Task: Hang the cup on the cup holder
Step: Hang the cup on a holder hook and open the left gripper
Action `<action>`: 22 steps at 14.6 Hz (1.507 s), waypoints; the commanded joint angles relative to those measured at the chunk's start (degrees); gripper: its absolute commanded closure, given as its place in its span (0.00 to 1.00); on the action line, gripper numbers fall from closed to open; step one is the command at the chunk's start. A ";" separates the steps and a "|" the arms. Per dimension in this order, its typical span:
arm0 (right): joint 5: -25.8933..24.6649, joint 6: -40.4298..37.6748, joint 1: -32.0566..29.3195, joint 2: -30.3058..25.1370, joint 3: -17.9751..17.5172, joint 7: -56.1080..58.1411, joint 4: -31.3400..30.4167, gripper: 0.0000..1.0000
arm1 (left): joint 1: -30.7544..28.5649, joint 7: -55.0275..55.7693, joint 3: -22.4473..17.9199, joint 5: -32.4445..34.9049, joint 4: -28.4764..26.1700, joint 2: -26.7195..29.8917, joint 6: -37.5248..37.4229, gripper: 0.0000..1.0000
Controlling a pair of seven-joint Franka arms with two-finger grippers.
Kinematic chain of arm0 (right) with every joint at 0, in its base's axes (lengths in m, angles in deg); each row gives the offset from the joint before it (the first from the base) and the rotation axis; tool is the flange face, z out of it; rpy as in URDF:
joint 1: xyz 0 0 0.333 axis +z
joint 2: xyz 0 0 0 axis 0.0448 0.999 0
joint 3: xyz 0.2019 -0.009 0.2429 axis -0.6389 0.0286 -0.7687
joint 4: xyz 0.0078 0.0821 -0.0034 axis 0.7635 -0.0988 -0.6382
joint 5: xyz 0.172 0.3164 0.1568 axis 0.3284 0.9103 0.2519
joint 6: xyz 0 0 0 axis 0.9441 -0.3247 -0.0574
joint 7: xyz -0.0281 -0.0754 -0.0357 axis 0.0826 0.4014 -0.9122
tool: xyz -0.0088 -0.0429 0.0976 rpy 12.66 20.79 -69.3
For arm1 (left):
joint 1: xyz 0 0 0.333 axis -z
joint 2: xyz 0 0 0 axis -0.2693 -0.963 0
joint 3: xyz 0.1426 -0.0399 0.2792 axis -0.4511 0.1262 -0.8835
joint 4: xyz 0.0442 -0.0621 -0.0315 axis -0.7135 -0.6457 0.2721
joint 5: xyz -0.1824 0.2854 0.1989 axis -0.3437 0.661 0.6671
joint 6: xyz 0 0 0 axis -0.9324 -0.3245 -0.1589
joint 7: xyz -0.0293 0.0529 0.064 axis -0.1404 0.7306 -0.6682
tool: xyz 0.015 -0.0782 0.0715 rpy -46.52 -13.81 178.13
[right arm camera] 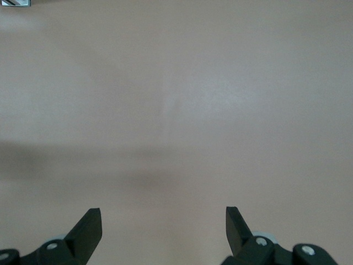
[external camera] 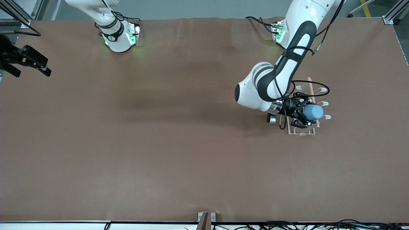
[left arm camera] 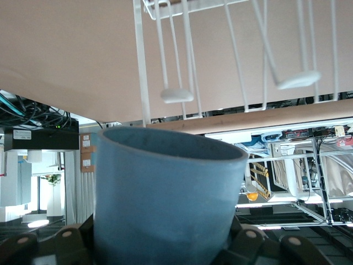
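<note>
The left gripper (external camera: 305, 115) grips the blue cup (external camera: 313, 112) over the cup holder (external camera: 307, 129), middle right of the frame. The right gripper (external camera: 30, 68) waits wide apart at the upper edge.

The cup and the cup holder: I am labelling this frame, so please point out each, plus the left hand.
cup (external camera: 313, 112): front view, its blue side wall.
cup holder (external camera: 326, 117): front view, a white looped prong.
left hand (external camera: 302, 112): front view, between its fingertips, shut on the cup.

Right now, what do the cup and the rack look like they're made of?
Cup: likely plastic, matte light blue; even colour, soft dull surface, no glare. It is gripped by the left gripper.
Rack: thin white wire, probably coated metal; slim bent loops with a smooth finish. Its top rod looks like pale bare wood.
</note>
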 commanded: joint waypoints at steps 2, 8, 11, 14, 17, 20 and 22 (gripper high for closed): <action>-0.75 0.31 -0.08 -0.96 0.12 -0.80 -1.08 0.01 | -0.96 3.36 0.34 1.30 0.21 -1.31 -0.95 0.50; -0.31 0.31 -0.35 -0.87 0.20 -0.36 -1.17 0.01 | -0.88 9.17 0.42 1.30 0.21 -4.30 -0.95 0.47; -0.31 0.31 -0.44 -0.87 0.29 -0.19 -1.26 0.01 | -0.79 14.51 0.42 1.13 0.12 -5.44 -1.12 0.00; -0.31 0.31 -0.44 -0.87 0.38 0.86 -1.34 0.01 | -0.09 16.64 0.60 1.04 0.99 -5.01 -3.23 0.00; -0.31 0.48 -0.44 -0.87 0.38 1.48 -1.34 0.01 | -0.18 17.43 0.95 -1.06 6.95 -4.13 -3.23 0.00; -0.31 0.31 -0.35 -0.87 0.38 1.40 -1.34 0.01 | -0.70 20.24 0.95 -8.08 16.44 -3.78 -3.23 0.00; -0.31 0.31 -0.44 -0.87 0.38 1.48 -1.34 0.01 | -0.53 24.44 0.95 -14.30 20.58 -1.24 -3.23 0.00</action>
